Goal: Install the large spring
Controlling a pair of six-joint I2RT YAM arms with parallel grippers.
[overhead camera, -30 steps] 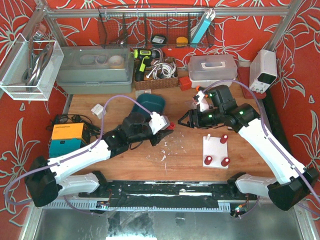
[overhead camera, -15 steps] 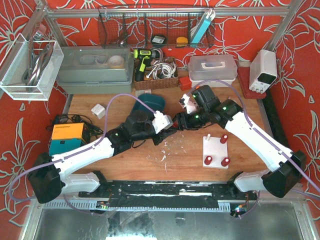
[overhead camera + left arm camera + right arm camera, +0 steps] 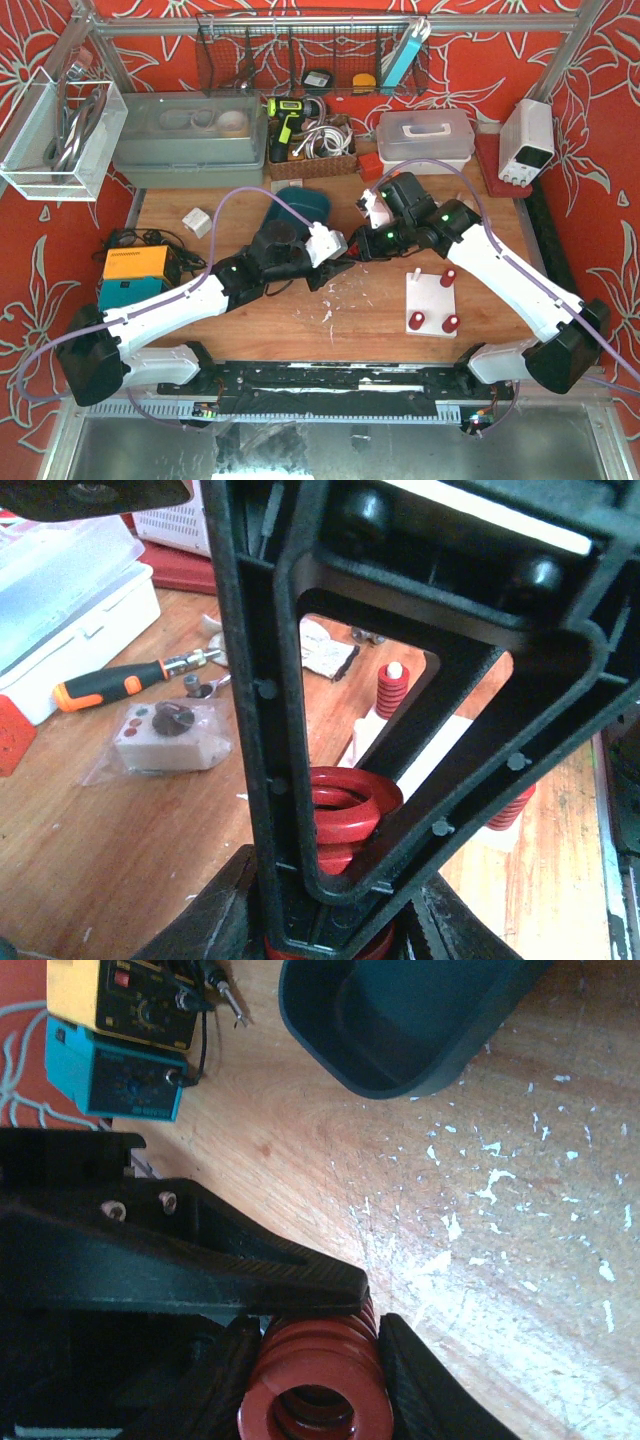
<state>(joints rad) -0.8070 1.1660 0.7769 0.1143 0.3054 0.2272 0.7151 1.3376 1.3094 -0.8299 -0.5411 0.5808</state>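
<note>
"At the middle of the table point(image 3: 240, 320), on the near side of the teal tub point(image 3: 300, 207): what is found?"

"The large spring point(image 3: 315, 1385), red, held over the bare wood where the two arms meet tip to tip."

"State of the left gripper point(image 3: 330, 925)?"

"Nearly closed. Its fingers clamp the spring's lower coils, and the left wrist view shows the red coils rising from between them."

"And the right gripper point(image 3: 315, 1355)?"

"Drawn in to the spring's width. In its own wrist view a finger point(image 3: 405, 1370) lies against each flank of the coil, with no gap seen. A black open frame, which appears to be one of its fingers, crosses the left wrist view in front of the spring."

"So both have hold?"

"Both, so far as the views show."

"The mount?"

"A white base plate point(image 3: 431, 300) lies toward the right end of the table's near edge, apart from the spring. Three of its corners carry small red springs point(image 3: 449, 275). A white peg point(image 3: 415, 272) stands at its far left corner."
</note>
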